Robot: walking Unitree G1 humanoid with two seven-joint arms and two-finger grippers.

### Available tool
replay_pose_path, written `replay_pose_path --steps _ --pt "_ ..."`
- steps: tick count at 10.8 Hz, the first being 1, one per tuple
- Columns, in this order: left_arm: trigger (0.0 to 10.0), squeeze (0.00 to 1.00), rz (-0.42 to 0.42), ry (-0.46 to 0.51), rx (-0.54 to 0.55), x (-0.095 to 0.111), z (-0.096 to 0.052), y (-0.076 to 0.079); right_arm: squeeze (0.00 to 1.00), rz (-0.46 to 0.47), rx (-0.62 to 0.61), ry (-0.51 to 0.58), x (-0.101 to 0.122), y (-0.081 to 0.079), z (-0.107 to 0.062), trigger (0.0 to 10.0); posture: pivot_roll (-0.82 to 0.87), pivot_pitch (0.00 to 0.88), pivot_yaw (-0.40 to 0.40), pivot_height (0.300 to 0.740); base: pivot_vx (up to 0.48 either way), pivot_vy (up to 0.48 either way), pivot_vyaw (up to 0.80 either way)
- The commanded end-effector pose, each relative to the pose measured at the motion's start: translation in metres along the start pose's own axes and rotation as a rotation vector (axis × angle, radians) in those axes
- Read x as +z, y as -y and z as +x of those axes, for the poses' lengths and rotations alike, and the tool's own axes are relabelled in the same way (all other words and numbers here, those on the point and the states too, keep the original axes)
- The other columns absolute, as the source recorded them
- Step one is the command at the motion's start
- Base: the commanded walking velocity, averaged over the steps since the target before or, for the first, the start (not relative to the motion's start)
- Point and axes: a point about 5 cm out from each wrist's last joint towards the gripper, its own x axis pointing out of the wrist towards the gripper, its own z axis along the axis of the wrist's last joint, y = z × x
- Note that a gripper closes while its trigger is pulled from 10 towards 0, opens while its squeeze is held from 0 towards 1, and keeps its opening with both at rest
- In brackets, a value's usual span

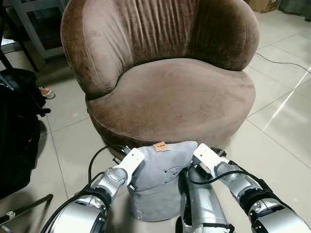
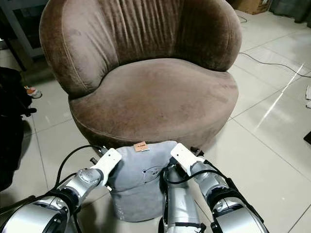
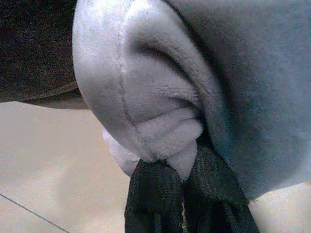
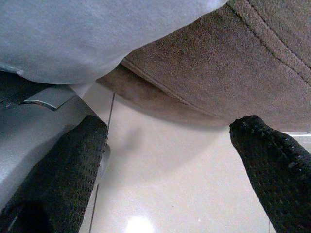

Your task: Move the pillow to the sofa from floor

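— 2 arms are out in front of the robot, one at each side of the grey pillow [image 1: 158, 179]. See it, low down before the brown sofa [image 1: 165, 73]?

— Yes. Start from the left. What is that dark shape at the edge?

— Some black bag or bundle [image 1: 17, 131] on the tiled floor [image 1: 286, 121], well apart from the pillow. Next comes the left arm, its white wrist block pressed against the pillow's left flank.

— And the left gripper [image 3: 182, 187] itself?

— Its 2 black fingers [image 3: 150, 194] are pinched together on a bunched fold of the pillow's plush, right at a seam. The fabric bulges out above the tips.

— So the pillow is gripped. Is it on the seat?

— No. It stands upright just in front of the sofa's rounded base, its top edge with a small tan tag [image 1: 161, 146] about level with the underside of the seat cushion. I cannot tell whether its bottom touches the floor.

— Now the right side.

— The right arm reaches in beside the pillow's right flank. The right gripper [image 4: 167, 145] has its 2 fingers spread wide apart, with bare tile between them. The pillow hangs just above one finger and the sofa's brown underside above the other.

— Anything further right?

— 1 thin cable [image 1: 282, 62] running across the tiles behind the sofa.
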Motion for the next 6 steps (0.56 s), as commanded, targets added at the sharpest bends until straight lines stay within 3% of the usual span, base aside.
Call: replay_pose_path --steps 1,6 --pt "10.0 0.00 0.006 -0.038 -0.025 -0.0097 0.0007 0.0084 0.00 0.020 0.184 -0.230 -0.0554 -0.0484 -0.0095 10.0 -0.32 0.043 0.029 0.427 0.000 0.000 0.00" --pt "10.0 0.00 0.015 -0.043 -0.028 -0.0112 0.0008 0.0102 0.00 0.016 0.179 -0.226 -0.0542 -0.0473 -0.0090 10.0 -0.32 0.040 0.031 0.503 0.000 0.000 0.00"
